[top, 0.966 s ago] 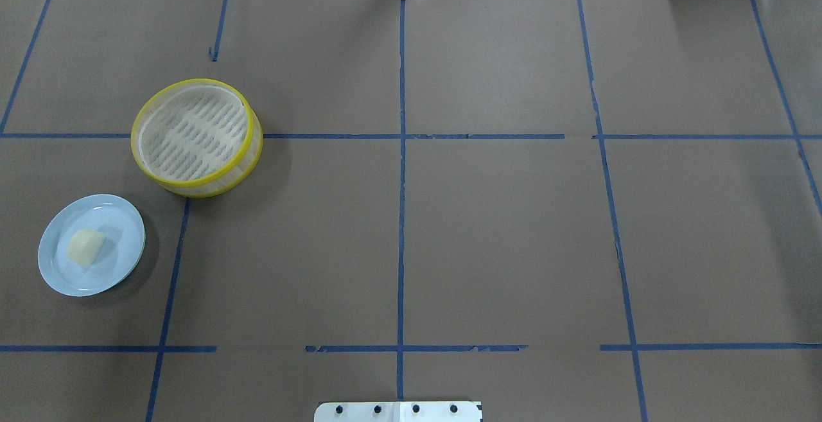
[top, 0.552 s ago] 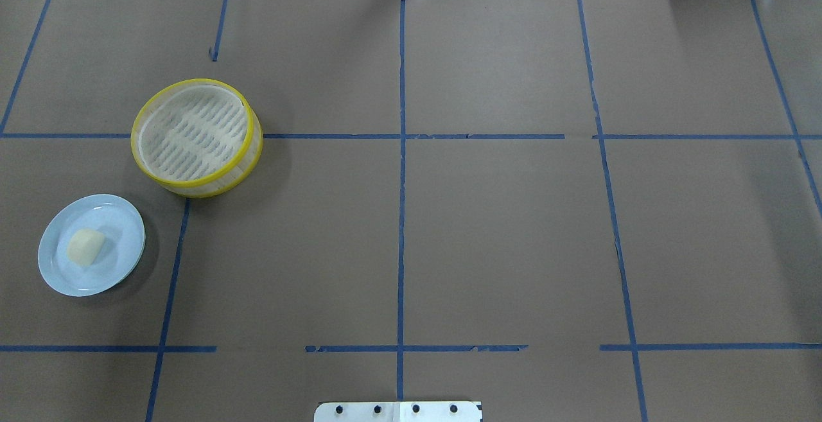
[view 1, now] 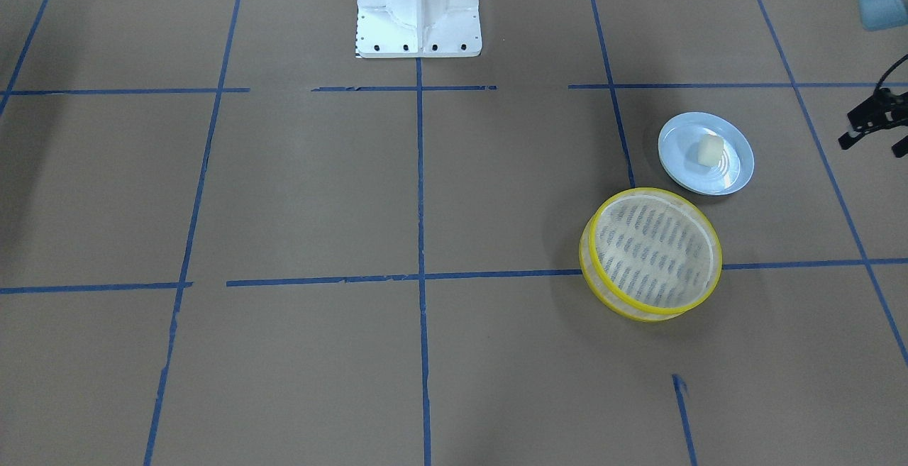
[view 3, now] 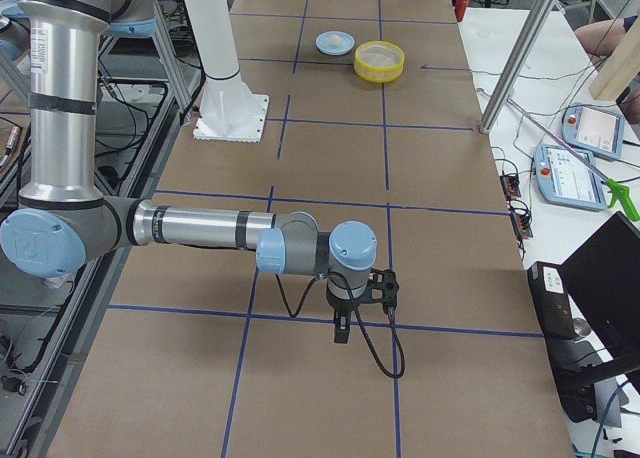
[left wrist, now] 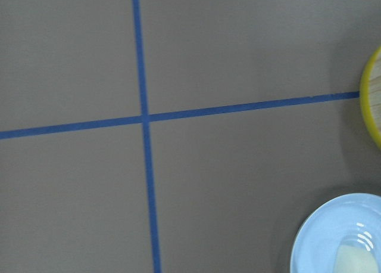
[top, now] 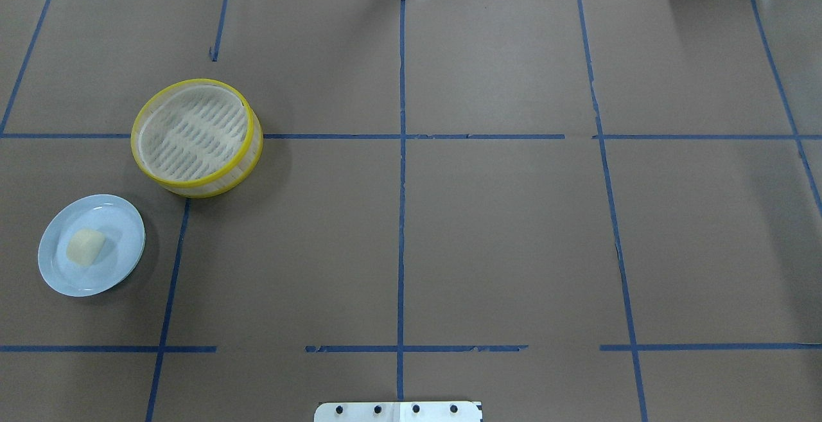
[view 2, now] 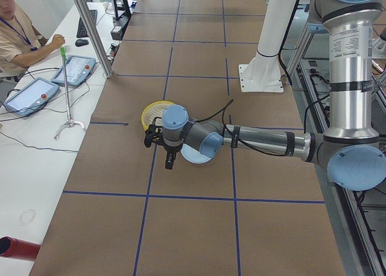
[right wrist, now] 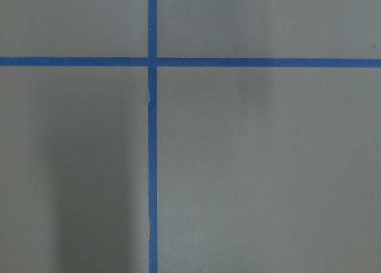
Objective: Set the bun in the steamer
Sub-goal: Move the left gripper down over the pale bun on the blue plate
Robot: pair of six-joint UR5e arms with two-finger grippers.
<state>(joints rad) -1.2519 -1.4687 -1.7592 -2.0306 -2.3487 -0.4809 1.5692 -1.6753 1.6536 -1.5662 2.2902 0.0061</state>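
Observation:
The cream-white bun (top: 85,246) lies on a light-blue plate (top: 122,229) at the table's near left; it also shows in the front-facing view (view 1: 709,148) and at the lower right corner of the left wrist view (left wrist: 357,262). The yellow-rimmed steamer (top: 196,184) stands empty just beyond the plate. My left gripper (view 1: 872,141) hovers outside the plate, off the overhead view's left edge, with its fingers apart and nothing in them. My right gripper (view 3: 343,328) hangs over bare table at the far right end; it is open.
The white robot base (view 1: 418,12) stands at the table's near middle. Blue tape lines (top: 401,216) divide the brown paper cover into squares. A metal post (view 2: 90,29) and a side table with tablets (view 2: 72,71) and a seated operator stand beyond the far edge.

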